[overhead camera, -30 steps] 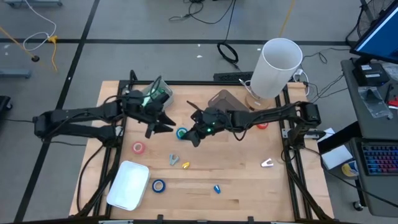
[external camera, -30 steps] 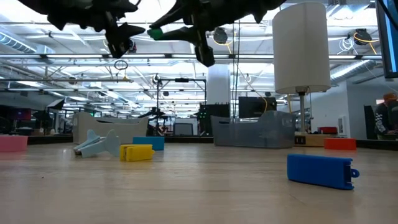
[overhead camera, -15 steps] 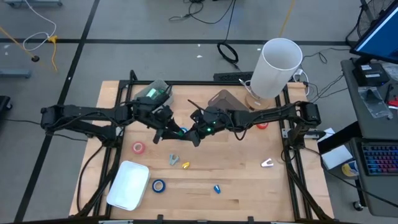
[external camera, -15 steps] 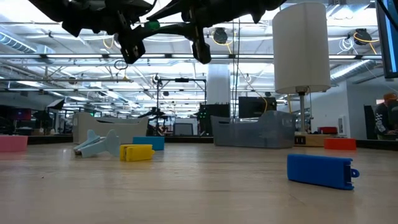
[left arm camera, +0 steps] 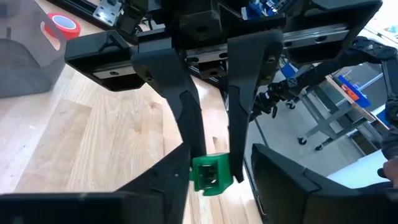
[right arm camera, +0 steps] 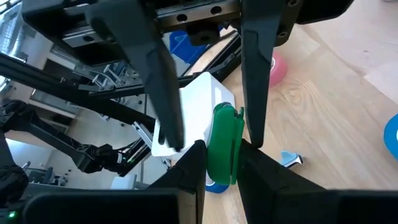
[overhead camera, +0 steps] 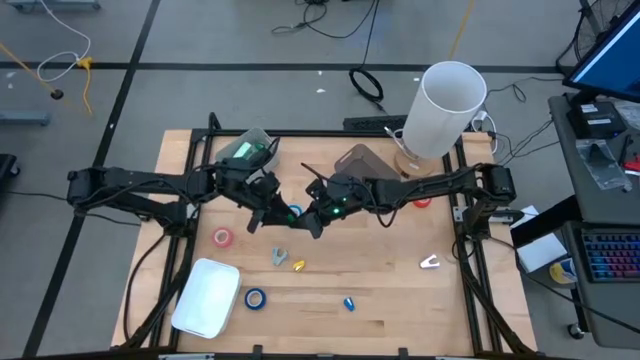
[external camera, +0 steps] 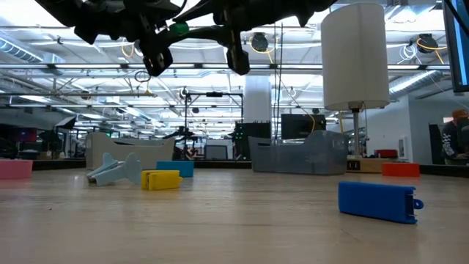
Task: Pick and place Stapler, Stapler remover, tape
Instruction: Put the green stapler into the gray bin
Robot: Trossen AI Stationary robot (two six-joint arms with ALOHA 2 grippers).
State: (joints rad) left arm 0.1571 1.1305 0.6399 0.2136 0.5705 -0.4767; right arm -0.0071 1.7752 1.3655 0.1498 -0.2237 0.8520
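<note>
A small green stapler point(right arm camera: 224, 146) hangs in the air between my two grippers over the table's middle. My right gripper point(right arm camera: 222, 163) is shut on it. My left gripper point(left arm camera: 217, 186) is open, coming from the left, and its fingers point(right arm camera: 163, 93) stand on either side of the stapler point(left arm camera: 211, 174); I cannot tell whether they touch it. In the high view the two grippers meet tip to tip, left point(overhead camera: 272, 208) against right point(overhead camera: 305, 213). On the table lie a pink tape roll point(overhead camera: 222, 237), blue rolls point(overhead camera: 256, 298) point(overhead camera: 292, 212), a red roll point(overhead camera: 422, 200), a blue stapler point(overhead camera: 349, 302), a yellow stapler point(overhead camera: 298, 265), and grey point(overhead camera: 279, 257) and white point(overhead camera: 430, 262) staple removers. My right gripper pinches the green stapler between its two fingers point(left arm camera: 189, 134), which lie on its two broad sides point(right arm camera: 214, 155). The fingers come roughly level from the table's right. The stapler is lifted clear of the table and sticks out beyond the fingertips toward my left gripper.
A white tray point(overhead camera: 207, 297) sits at the near left, a clear bin point(overhead camera: 250, 148) at the far left, and a grey-brown bin point(overhead camera: 358, 160) at the far middle. A tall white cylinder point(overhead camera: 450, 100) stands at the far right. Bare wood lies near right.
My left gripper has moved toward the table's right, up to my right gripper, until its open fingers stand on either side of the green stapler. For the last half second it has kept almost still. My right gripper has held the stapler in place.
</note>
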